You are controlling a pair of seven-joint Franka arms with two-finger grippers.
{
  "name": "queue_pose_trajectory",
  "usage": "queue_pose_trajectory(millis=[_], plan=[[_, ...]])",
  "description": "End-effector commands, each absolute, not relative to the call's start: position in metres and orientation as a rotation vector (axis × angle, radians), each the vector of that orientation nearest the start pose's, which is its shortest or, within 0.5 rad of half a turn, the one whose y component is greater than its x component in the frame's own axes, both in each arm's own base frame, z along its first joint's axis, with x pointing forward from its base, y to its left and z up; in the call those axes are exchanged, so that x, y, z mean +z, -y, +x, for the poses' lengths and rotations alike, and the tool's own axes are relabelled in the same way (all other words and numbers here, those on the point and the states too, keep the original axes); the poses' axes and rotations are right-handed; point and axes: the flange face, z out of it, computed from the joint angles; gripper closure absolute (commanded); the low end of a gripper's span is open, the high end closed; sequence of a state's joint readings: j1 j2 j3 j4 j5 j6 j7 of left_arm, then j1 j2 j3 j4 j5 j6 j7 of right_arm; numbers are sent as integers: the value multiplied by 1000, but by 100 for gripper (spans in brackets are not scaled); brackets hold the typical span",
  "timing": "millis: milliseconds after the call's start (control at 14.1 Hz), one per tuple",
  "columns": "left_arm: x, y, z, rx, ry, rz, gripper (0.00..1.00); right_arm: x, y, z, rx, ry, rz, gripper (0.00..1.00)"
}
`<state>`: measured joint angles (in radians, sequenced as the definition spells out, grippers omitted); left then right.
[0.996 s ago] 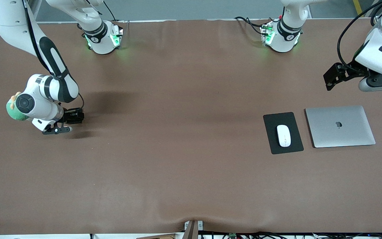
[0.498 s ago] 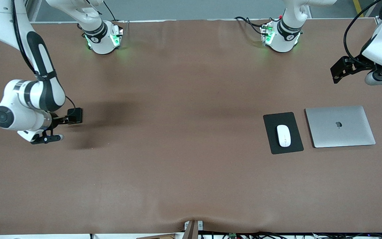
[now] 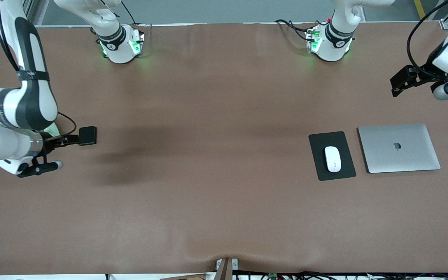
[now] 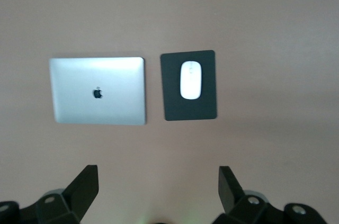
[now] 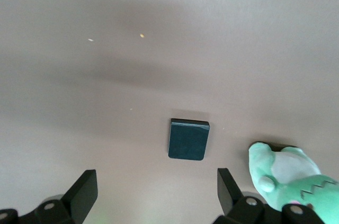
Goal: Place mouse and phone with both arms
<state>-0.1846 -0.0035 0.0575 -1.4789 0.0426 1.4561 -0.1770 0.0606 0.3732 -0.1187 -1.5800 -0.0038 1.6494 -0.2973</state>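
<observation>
The white mouse [image 3: 333, 158] lies on a black mouse pad [image 3: 321, 163] toward the left arm's end of the table; it also shows in the left wrist view [image 4: 190, 80]. The black phone [image 3: 87, 135] lies flat on the table toward the right arm's end and shows in the right wrist view [image 5: 189, 139]. My right gripper [image 3: 66, 140] hangs above the table beside the phone, open and empty [image 5: 156, 181]. My left gripper [image 3: 398, 82] is up over the table's left-arm end, apart from the mouse, open and empty [image 4: 158, 179].
A closed silver laptop [image 3: 399, 147] lies beside the mouse pad, toward the left arm's end. A green plush toy [image 5: 288, 176] sits on the table next to the phone, mostly hidden under the right arm in the front view [image 3: 54, 128].
My right arm has risen and drawn back toward its end of the table; the phone stays where it lay. My left gripper has shifted only slightly sideways, at the same height.
</observation>
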Motion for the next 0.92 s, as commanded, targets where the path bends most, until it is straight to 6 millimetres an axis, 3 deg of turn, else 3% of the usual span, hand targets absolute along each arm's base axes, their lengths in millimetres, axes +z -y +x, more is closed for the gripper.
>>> queue_pose_trajectory(millis=[0, 285, 498, 569, 854], plan=[[663, 46, 537, 17, 103, -3129, 0, 450, 25, 640, 493, 407, -3071, 0], [668, 54, 527, 15, 65, -3128, 0, 498, 28, 644, 372, 389, -3109, 0], [668, 50, 518, 17, 77, -3127, 0, 540, 24, 619, 433, 387, -3080, 0], [666, 51, 517, 24, 86, -3126, 0, 565, 27, 613, 437, 381, -3077, 0], [658, 55, 512, 15, 70, -3090, 0, 612, 20, 609, 343, 403, -3077, 0]])
